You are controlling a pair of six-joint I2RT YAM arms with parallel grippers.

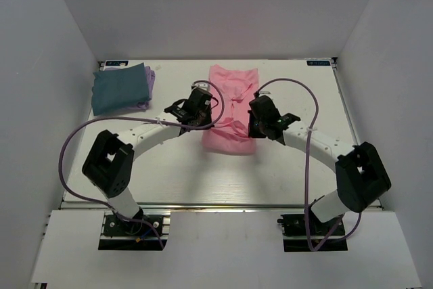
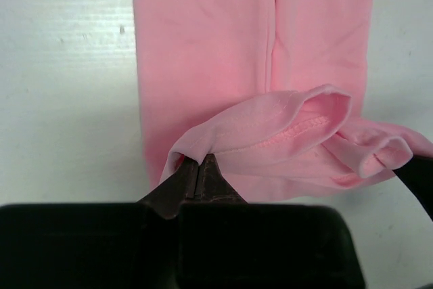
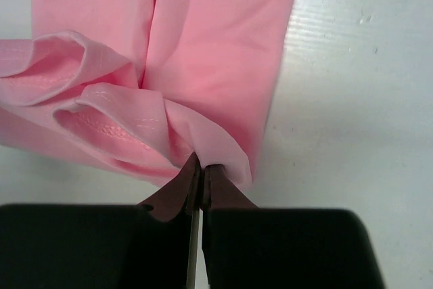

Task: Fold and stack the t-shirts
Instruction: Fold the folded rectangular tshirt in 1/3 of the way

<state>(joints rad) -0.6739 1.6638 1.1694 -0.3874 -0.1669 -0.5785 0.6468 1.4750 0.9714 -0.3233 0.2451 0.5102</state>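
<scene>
Overhead, starting at the far left corner of the white table (image 1: 203, 174): a folded dark teal t-shirt (image 1: 119, 89) lying on top of a pale lavender t-shirt (image 1: 151, 76), the lavender visible only as a thin strip along the right edge. Next, the left gripper (image 2: 200, 166), clenched on a small pinch of hem at one near corner of the light pink t-shirt (image 1: 233, 84). In the middle, that pink shirt laid out as a long narrow strip running away from the arms, sides already folded in, seam down the centre, near end gathered up in loose rolls between the two grippers. Then, on the right, the right gripper (image 3: 200, 168), likewise closed tight on the opposite near corner, with only a sliver of cloth caught at the fingertips. Judged to be mid-fold, near hem due to travel toward the far end. Several ways to go wrong from here. Slipping of either shallow pinch under a tug, dropping one corner and skewing the fold. Uneven pace between the arms, twisting the strip off its centre line. Too little lift, dragging the lower layer and reopening the folded-in sides. Sagging of the bunched middle, leaving a trapped wrinkle and a lumpy top for the stack.
</scene>
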